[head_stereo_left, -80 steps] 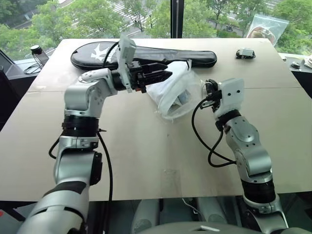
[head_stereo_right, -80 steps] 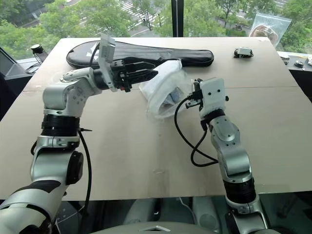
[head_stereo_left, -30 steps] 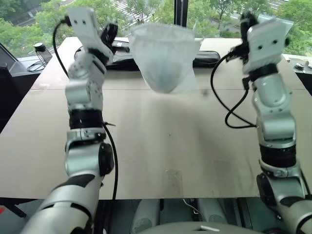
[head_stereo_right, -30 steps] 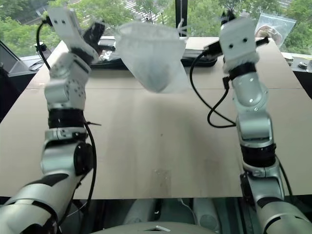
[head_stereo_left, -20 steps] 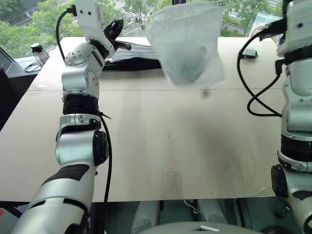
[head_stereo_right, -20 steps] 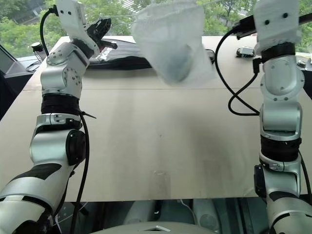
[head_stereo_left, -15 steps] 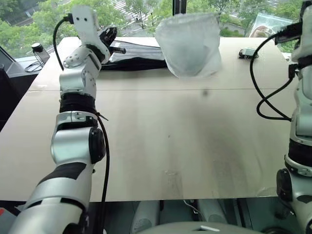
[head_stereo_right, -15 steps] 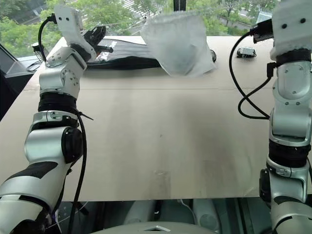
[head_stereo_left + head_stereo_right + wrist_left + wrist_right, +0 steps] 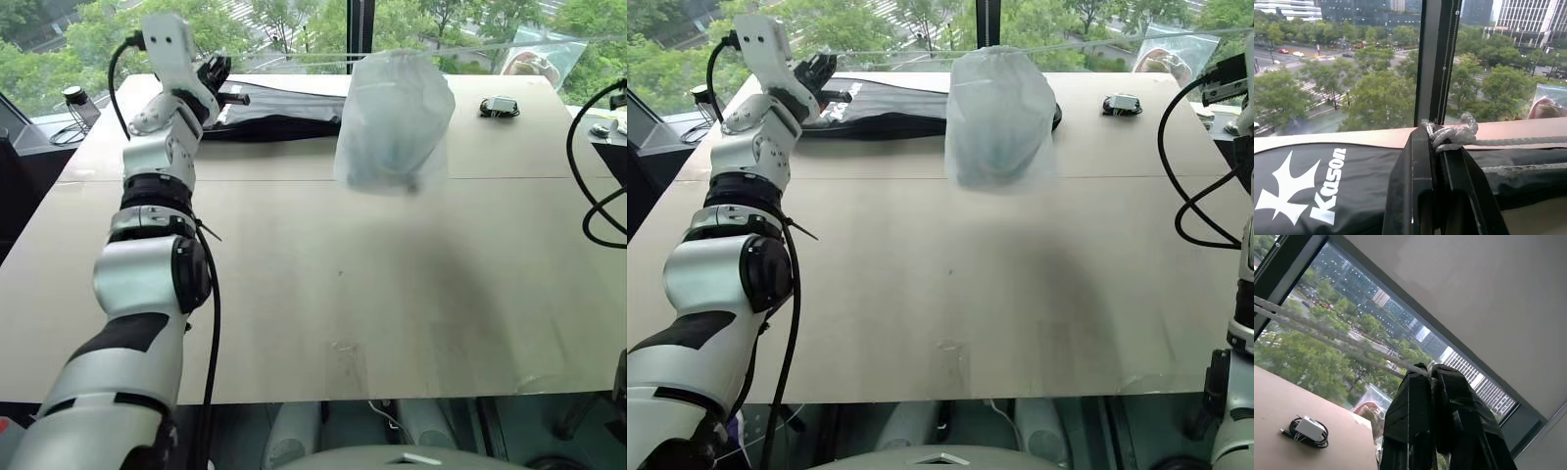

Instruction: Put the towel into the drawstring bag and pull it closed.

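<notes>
The drawstring bag (image 9: 394, 119) hangs in the air above the far half of the table, its mouth gathered narrow at the top. A bluish shape, the towel (image 9: 387, 149), shows faintly through its lower part. Thin white cords (image 9: 294, 61) stretch taut from the bag's mouth out to both sides. My left gripper (image 9: 1435, 133) is raised at the far left over the black case and is shut on a knotted cord end (image 9: 1452, 132). My right gripper (image 9: 1429, 371) is raised at the far right, shut on the cords (image 9: 1327, 335) that run into it.
A long black racket case (image 9: 284, 110) lies along the table's far edge behind the bag. A small charger with a coiled cable (image 9: 498, 105) and a clear zip bag (image 9: 534, 57) sit at the far right. The wooden table (image 9: 343, 294) spreads in front; a window stands behind.
My right arm has swung far out to the right. The bag has slid right and risen off the table, and its wide mouth has drawn narrow. My left gripper has moved out to the left.
</notes>
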Motion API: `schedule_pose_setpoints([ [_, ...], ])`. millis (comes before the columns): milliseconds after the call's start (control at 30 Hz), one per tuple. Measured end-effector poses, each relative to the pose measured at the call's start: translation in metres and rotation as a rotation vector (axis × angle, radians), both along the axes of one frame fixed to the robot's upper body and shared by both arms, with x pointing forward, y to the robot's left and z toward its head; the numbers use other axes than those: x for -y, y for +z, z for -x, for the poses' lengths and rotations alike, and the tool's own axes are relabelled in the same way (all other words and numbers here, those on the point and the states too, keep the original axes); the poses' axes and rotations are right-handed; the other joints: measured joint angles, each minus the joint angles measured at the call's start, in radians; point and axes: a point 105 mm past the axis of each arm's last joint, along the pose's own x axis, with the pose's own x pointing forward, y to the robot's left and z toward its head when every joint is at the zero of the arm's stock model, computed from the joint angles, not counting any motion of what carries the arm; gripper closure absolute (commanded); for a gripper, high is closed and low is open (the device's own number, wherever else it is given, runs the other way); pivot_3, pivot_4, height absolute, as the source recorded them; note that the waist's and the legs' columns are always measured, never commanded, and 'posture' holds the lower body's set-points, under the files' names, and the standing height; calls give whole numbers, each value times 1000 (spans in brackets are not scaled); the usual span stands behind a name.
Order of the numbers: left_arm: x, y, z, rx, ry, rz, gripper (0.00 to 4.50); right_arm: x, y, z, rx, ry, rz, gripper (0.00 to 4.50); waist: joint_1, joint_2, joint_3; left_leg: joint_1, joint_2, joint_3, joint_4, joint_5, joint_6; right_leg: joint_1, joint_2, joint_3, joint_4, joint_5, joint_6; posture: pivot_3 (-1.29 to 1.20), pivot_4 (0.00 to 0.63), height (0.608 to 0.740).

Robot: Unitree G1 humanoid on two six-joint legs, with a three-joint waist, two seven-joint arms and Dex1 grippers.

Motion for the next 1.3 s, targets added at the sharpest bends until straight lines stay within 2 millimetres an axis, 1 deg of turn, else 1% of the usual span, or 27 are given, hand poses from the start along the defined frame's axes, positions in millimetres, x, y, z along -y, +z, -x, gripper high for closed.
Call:
schedule_pose_setpoints([
  [67, 4, 7, 3, 34, -43, 7, 4427, -1, 6, 4, 17, 61, -47, 4500, 0, 0, 0, 0, 0, 0, 0, 0, 0, 0, 0, 0, 0, 0, 0, 0, 150, 740],
  [100, 9, 14, 7, 68, -108, 29, 4427, -6, 8, 10, 27, 154, -115, 4500, 0, 0, 0, -1, 1, 1, -1, 0, 0, 0, 0, -1, -1, 0, 0, 0, 150, 740],
  [133, 14, 21, 12, 107, -173, 36, 4427, -14, 7, 16, 20, 240, -146, 4500, 0, 0, 0, -2, 2, 0, 0, 0, 0, 0, 0, -2, -1, 0, 0, 0, 150, 740],
  [167, 21, 27, 21, 151, -244, 12, 4427, -27, 0, 24, -22, 334, -153, 4500, 0, 0, 0, -2, 3, 1, -1, 0, 0, 1, 0, -3, -2, 0, 0, 0, 150, 740],
  [200, 26, 28, 31, 187, -316, -21, 4427, -44, -16, 32, -102, 428, -142, 4500, -1, 1, -1, -1, 4, 1, -1, 0, 0, 2, 1, -3, -3, 0, 0, 0, 150, 740],
  [233, 29, 19, 41, 191, -378, -53, 4427, -63, -44, 42, -226, 517, -125, 4500, 0, 1, -1, -1, 6, 1, -1, 0, 0, 3, 0, -2, -4, 0, 0, 0, 150, 740],
  [267, 29, 5, 45, 166, -403, -71, 4427, -72, -66, 46, -321, 566, -139, 4500, -1, 2, -2, 0, 6, 2, -1, 0, 0, 4, 0, -1, -5, 0, 0, 0, 150, 740],
  [300, 30, -13, 52, 133, -432, -106, 4427, -81, -89, 52, -411, 606, -160, 4500, -3, 3, -2, 1, 7, 3, -2, -1, 1, 4, 0, 1, -6, 0, 0, 0, 150, 740],
  [333, 33, -42, 61, 70, -471, -146, 4427, -92, -116, 61, -515, 646, -199, 4500, -4, 3, -2, 2, 8, 2, -2, -1, 1, 3, 0, 4, -5, 0, 0, 0, 150, 740],
  [367, 39, -85, 72, -39, -518, -156, 4427, -107, -146, 72, -627, 686, -247, 4500, -5, 4, -2, 1, 8, 2, -1, -1, 2, 2, 0, 5, -4, 0, 0, 0, 150, 740],
  [400, 46, -113, 79, -116, -554, -139, 4427, -116, -160, 76, -674, 703, -268, 4500, -4, 3, -1, 1, 8, 2, 0, -2, 3, 1, 0, 5, -3, 0, 0, 0, 150, 740],
  [467, 55, -134, 92, -173, -603, -131, 4427, -124, -173, 81, -706, 692, -254, 4500, 1, 2, -1, 0, 8, 1, 3, -2, 3, 2, 1, 3, -3, 0, 1, 0, 150, 740],
  [500, 61, -143, 101, -192, -635, -124, 3894, -125, -186, 84, -739, 673, -247, 3793, 3, 1, -1, 2, 8, 2, 4, -2, 3, 4, 1, 2, -3, 0, 1, 0, 150, 740],
  [533, 65, -151, 113, -218, -672, -120, 3574, -124, -206, 86, -790, 634, -264, 3435, 10, 1, -1, 2, 8, 2, 5, -2, 3, 6, 1, 0, -3, 0, 1, 0, 150, 740],
  [567, 66, -154, 119, -228, -688, -125, 3283, -122, -214, 87, -809, 617, -277, 3174, 15, 1, -1, 3, 8, 2, 6, -2, 3, 6, 1, -1, -3, 1, 1, 0, 150, 740],
  [600, 67, -154, 124, -234, -703, -131, 2922, -120, -218, 88, -814, 609, -282, 2813, 18, 1, -1, 3, 8, 2, 6, -2, 4, 6, 2, -1, -3, 2, 2, 0, 150, 740],
  [633, 67, -156, 133, -247, -727, -142, 2463, -117, -223, 92, -823, 597, -275, 2303, 21, 2, -2, 4, 10, 3, 7, -1, 4, 7, 3, 0, -3, 1, 2, 0, 150, 740],
  [667, 66, -158, 137, -256, -733, -148, 2037, -115, -226, 95, -835, 594, -272, 1893, 24, 2, -2, 5, 11, 3, 7, -2, 3, 8, 3, 0, -3, 0, 0, 0, 150, 740],
  [700, 63, -164, 146, -286, -744, -158, 1588, -110, -232, 102, -853, 585, -270, 1453, 25, 2, -2, 6, 11, 4, 7, -2, 3, 9, 4, 0, -3, 0, 0, 0, 150, 740],
  [733, 59, -171, 151, -323, -743, -152, 1064, -104, -238, 108, -879, 571, -282, 913, 26, 3, -2, 7, 12, 4, 7, -2, 3, 9, 4, 0, -3, 0, 0, 0, 150, 740],
  [800, 53, -179, 159, -364, -740, -142, 273, -96, -242, 115, -892, 554, -289, 54, 27, 3, -2, 6, 12, 4, 7, -2, 3, 9, 4, 0, -3, 0, 0, 0, 150, 740],
  [833, 51, -181, 165, -378, -740, -144, 127, -92, -242, 120, -895, 548, -289, 12, 26, 3, -2, 6, 12, 5, 7, -2, 3, 9, 4, 0, -3, -1, 0, 0, 150, 740],
  [967, 32, -194, 192, -461, -708, -178, 127, -78, -243, 141, -894, 509, -320, 12, 26, 3, -3, 7, 14, 4, 5, -2, 3, 9, 4, 1, -5, -1, 0, 0, 150, 740],
  [1067, 26, -206, 209, -512, -681, -171, 127, -72, -236, 144, -844, 486, -328, 12, 27, 3, -3, 7, 14, 3, 5, -2, 3, 9, 1, 3, -7, -1, 0, 0, 150, 740],
  [1167, 26, -210, 215, -532, -665, -168, 127, -70, -231, 141, -816, 475, -314, 12, 31, 2, -3, 7, 14, 2, 6, -2, 3, 9, -1, 2, -7, -1, 0, 0, 150, 740],
  [1300, 28, -209, 214, -515, -640, -160, 127, -68, -226, 134, -784, 472, -288, 12, 33, 3, -4, 6, 14, 3, 6, -2, 3, 9, -1, 1, -7, -1, 0, 0, 150, 740],
])
